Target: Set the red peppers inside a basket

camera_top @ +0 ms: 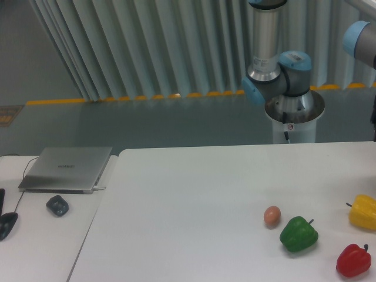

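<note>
The robot arm point(276, 70) stands at about one o'clock in the picture, behind the far edge of the worktop point(194, 194). Its grey tube goes straight up and out of the top. Blue caps sit on its joints. Its tool is out of the picture.

green pepper point(298, 234): on tabletop point(194, 205), just right of egg point(271, 215)
yellow pepper point(363, 212): right edge, partly cut off
laptop point(66, 169): closed, on side desk
mouse point(57, 205): below laptop
</note>
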Tool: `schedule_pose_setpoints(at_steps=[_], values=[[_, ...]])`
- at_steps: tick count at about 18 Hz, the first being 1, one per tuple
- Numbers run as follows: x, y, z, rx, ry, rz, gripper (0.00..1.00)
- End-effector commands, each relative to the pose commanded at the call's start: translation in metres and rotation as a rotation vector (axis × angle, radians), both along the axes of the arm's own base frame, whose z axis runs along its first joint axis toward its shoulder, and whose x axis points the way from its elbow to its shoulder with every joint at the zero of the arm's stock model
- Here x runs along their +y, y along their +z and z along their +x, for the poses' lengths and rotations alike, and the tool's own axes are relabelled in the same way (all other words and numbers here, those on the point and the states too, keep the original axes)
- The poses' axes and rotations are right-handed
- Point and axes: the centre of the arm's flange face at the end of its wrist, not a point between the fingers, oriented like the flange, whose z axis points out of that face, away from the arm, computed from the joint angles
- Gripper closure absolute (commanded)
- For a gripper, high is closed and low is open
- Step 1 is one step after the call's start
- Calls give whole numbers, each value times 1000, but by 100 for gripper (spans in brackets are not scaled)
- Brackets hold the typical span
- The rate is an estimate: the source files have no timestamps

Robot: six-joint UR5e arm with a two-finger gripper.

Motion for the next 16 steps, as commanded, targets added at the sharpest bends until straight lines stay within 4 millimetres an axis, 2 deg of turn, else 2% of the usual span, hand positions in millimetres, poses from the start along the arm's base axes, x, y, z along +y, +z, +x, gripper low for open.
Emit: schedule_pose_setpoints(at_steps=[7,12,16], values=[[2,6,6,10,-18,3,0],[1,-9,9,-14,3,-9,0],[0,-12,10,-17,168,-20,0]])
